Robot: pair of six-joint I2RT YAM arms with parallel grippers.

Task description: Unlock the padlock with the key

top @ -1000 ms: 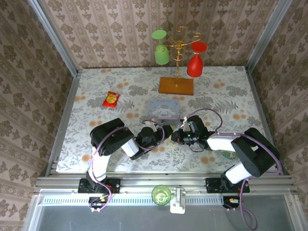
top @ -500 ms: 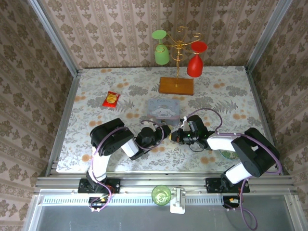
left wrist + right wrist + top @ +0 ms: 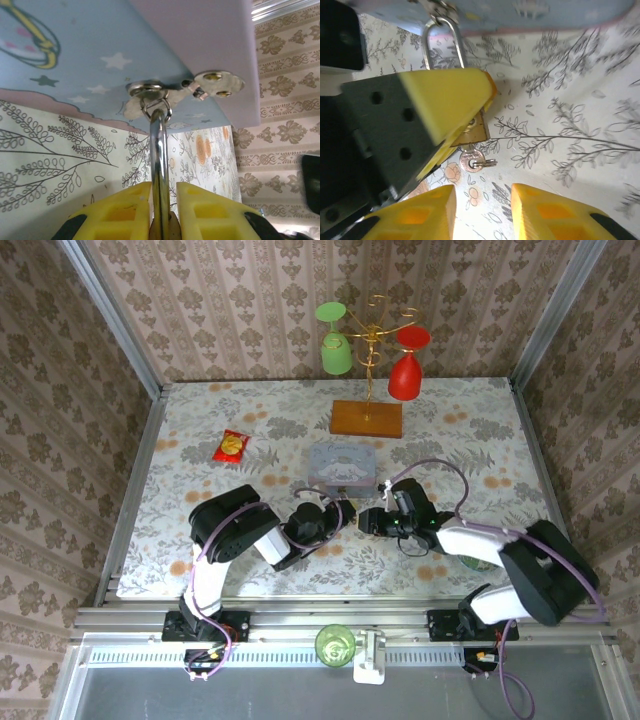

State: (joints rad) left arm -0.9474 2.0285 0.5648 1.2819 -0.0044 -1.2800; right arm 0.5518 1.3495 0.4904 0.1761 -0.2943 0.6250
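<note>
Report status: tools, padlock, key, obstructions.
Left tool shut on small brass padlock, silver shackle through pale blue tin's hasp. Right tool open, off small silver key at padlock's base. Nothing between.

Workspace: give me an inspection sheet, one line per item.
Surface: floral table, no spills seen.
Job's things: padlock, shackle through the tin hasp; key sticks out of its body.
Clutter: snack packet; glass rack; green cup at the near rail.
Grippers: left gripper shut on the padlock; right gripper open, apart from the key.
Cables: purple cables loop along both arms.
Surroundings: patterned walls.
</note>
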